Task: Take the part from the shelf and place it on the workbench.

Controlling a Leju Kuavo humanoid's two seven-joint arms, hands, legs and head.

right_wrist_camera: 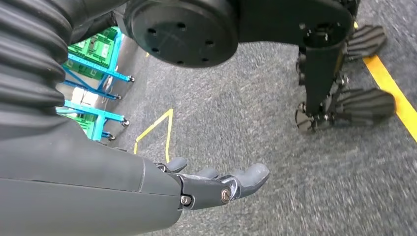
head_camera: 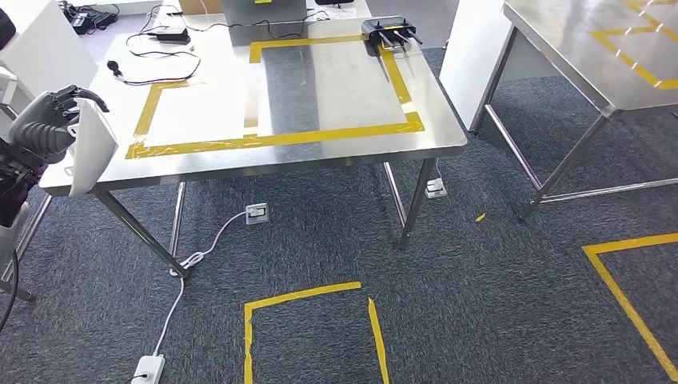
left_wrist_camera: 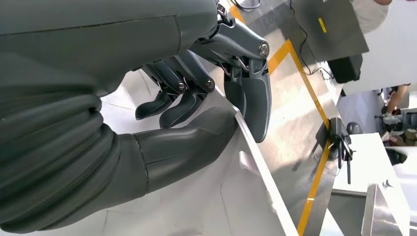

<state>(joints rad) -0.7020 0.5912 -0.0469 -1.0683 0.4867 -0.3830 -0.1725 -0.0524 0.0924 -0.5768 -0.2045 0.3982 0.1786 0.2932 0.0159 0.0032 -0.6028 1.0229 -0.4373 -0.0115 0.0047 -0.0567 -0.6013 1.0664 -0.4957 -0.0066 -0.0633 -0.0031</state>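
My left hand [head_camera: 49, 122] grips a flat white part [head_camera: 92, 150] at the far left, level with the near left corner of the steel workbench [head_camera: 336, 152]. The part hangs edge-on, tilted, just off that corner. In the left wrist view the thumb and fingers [left_wrist_camera: 196, 93] clamp the white part [left_wrist_camera: 236, 196] along its upper edge, with the bench top beyond. My right hand [right_wrist_camera: 216, 184] hangs over the carpet with its fingers stretched out and nothing in them.
Yellow tape [head_camera: 280, 138] frames a rectangle on the workbench. A black device [head_camera: 390, 34], a laptop [head_camera: 264, 11] and cables [head_camera: 156, 56] sit at its far edge. A second steel table [head_camera: 592, 56] stands right. Cords and a power strip [head_camera: 148, 368] lie on the floor.
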